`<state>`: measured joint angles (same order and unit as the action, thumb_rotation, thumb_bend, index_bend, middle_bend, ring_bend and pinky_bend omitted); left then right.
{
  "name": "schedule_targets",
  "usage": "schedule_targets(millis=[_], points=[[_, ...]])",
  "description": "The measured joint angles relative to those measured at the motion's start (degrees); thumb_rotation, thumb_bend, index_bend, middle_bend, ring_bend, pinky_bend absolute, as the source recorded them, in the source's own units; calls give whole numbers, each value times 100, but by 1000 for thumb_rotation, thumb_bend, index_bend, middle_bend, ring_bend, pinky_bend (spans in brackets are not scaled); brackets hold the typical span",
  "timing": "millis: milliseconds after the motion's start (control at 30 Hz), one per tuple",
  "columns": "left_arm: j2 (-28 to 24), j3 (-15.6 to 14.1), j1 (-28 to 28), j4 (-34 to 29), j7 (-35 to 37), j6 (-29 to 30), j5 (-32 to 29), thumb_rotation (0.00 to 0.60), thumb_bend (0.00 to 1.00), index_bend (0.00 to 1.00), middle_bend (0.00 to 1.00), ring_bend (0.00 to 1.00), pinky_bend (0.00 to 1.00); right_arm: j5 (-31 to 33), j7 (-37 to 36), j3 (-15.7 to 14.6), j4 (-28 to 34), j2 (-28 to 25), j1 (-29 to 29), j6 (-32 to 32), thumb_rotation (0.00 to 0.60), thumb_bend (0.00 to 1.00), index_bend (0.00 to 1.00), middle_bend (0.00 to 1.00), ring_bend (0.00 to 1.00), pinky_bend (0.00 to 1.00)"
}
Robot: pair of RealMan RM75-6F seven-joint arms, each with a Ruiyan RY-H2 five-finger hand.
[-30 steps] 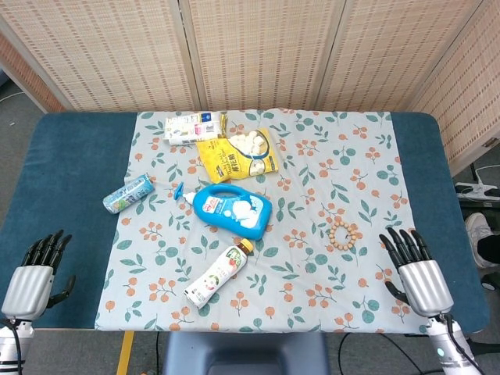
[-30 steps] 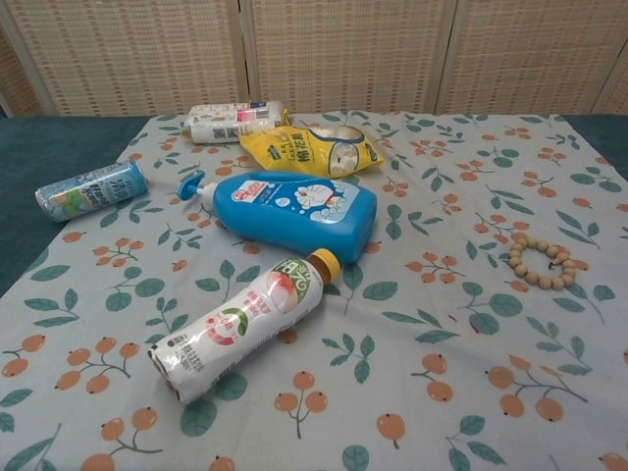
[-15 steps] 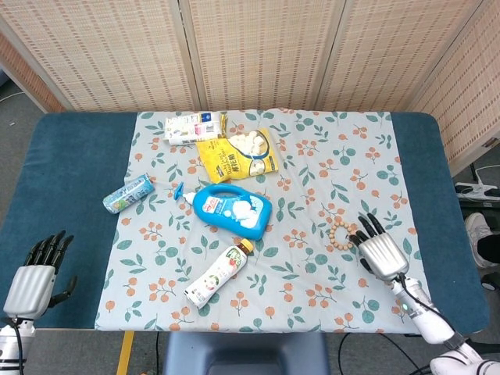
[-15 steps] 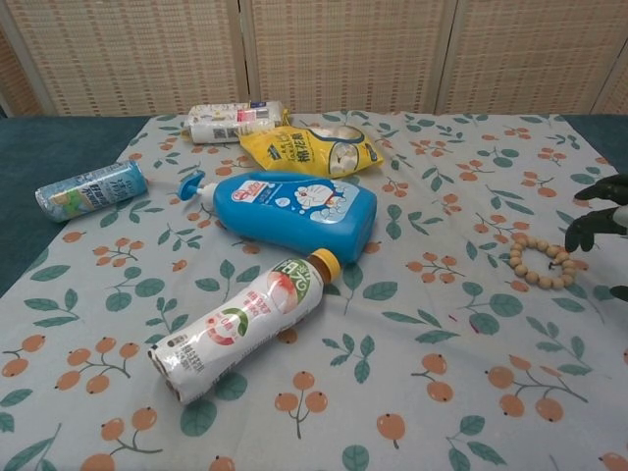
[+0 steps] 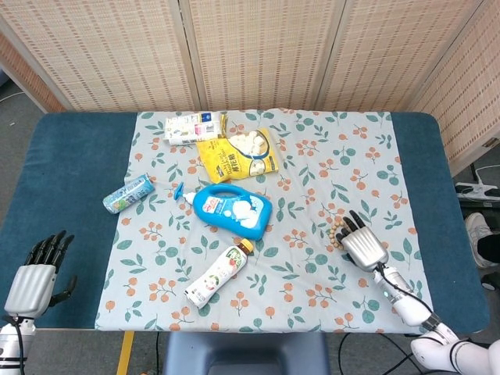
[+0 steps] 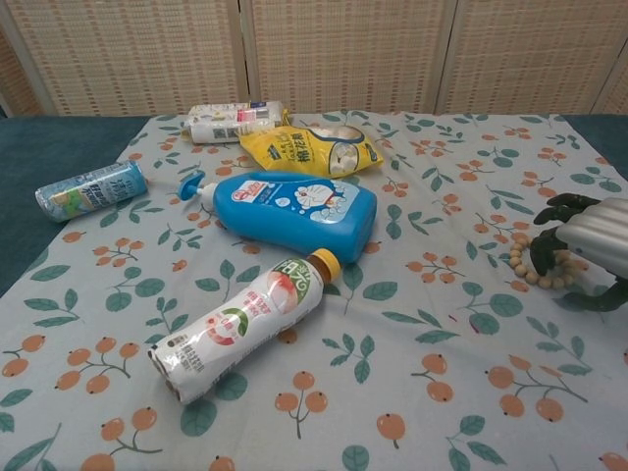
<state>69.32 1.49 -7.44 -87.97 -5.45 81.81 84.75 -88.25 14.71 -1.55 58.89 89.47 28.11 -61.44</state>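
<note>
Tabletop (image 5: pixel 70 168) spread with floral cloth (image 5: pixel 312 293). At centre, blue Doraemon pump bottle (image 5: pixel 231 209) lying flat; at its 6 o'clock, a drink bottle (image 5: pixel 216 273) on its side. At 3 o'clock, right robot hand (image 5: pixel 361 244), fingers curled down over the wooden bead bracelet (image 6: pixel 542 262), touching it, grip not clear. At 8 o'clock, left robot hand (image 5: pixel 35 269), fingers apart, holding nothing.
</note>
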Motion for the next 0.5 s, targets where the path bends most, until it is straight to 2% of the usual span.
schedule_targets(millis=[167, 267, 500], points=[[-8, 2, -8, 4, 1, -31, -19, 600, 434, 0, 0, 0, 102, 13, 41, -28, -164, 125, 19, 115, 600, 246, 522, 436, 174, 88], [-9, 0, -8, 5, -14, -36, -22, 600, 436, 0, 0, 0, 102, 34, 49, -35, -276, 205, 10, 153, 600, 260, 597, 490, 240, 123], [-7, 2, -12, 5, -44, -48, -35, 600, 440, 0, 0, 0, 102, 47, -147, -4, -297, 247, 8, 139, 600, 403, 739, 622, 402, 229]])
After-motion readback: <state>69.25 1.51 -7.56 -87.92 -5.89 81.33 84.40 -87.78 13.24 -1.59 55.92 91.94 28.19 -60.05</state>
